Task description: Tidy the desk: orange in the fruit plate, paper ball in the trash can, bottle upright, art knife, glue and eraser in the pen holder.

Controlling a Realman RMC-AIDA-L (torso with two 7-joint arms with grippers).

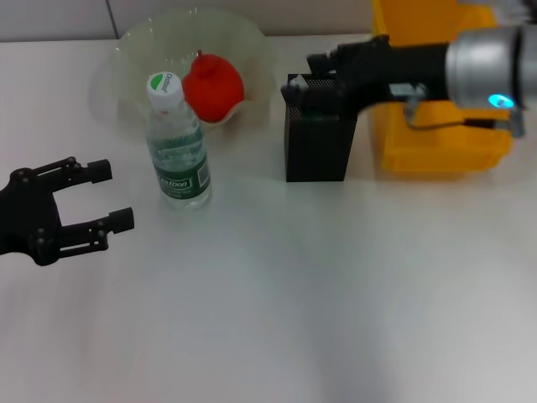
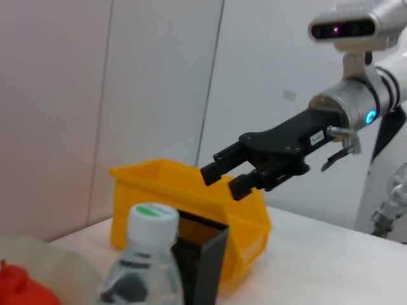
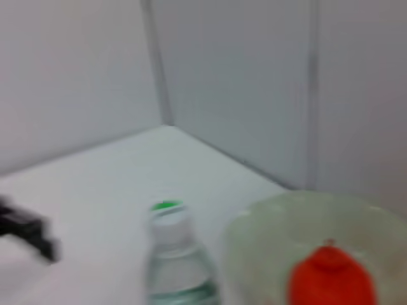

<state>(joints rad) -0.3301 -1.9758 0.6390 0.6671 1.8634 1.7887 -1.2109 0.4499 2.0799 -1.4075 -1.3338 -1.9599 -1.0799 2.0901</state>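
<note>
The right gripper [image 1: 312,71] is hovering right over the open top of the black pen holder [image 1: 316,143], which is sitting at about one o'clock from the middle of the counter [image 1: 277,294]; in the left wrist view the same gripper [image 2: 226,178] is showing its jaws standing slightly apart with nothing visible between them, poised above the holder's rim [image 2: 202,249]. Behind the arm, at about two o'clock, the yellow bin [image 1: 436,126] is sitting just beside the pen holder. The left gripper [image 1: 113,196] is hanging low over the counter at nine o'clock, its jaws spread wide and gripping nothing, well apart from everything else. The bottle [image 1: 176,143] is standing upright at about eleven o'clock, its white-and-green cap on top, just in front of the clear fruit plate [image 1: 134,59]. The orange [image 1: 213,86] is lying inside that plate, toward the side nearer the pen holder. From the right wrist view the bottle [image 3: 175,254] and the plate [image 3: 267,241] with the fruit [image 3: 329,279] in it are appearing side by side, with a dark finger of the left gripper showing far off at the frame's edge.
</note>
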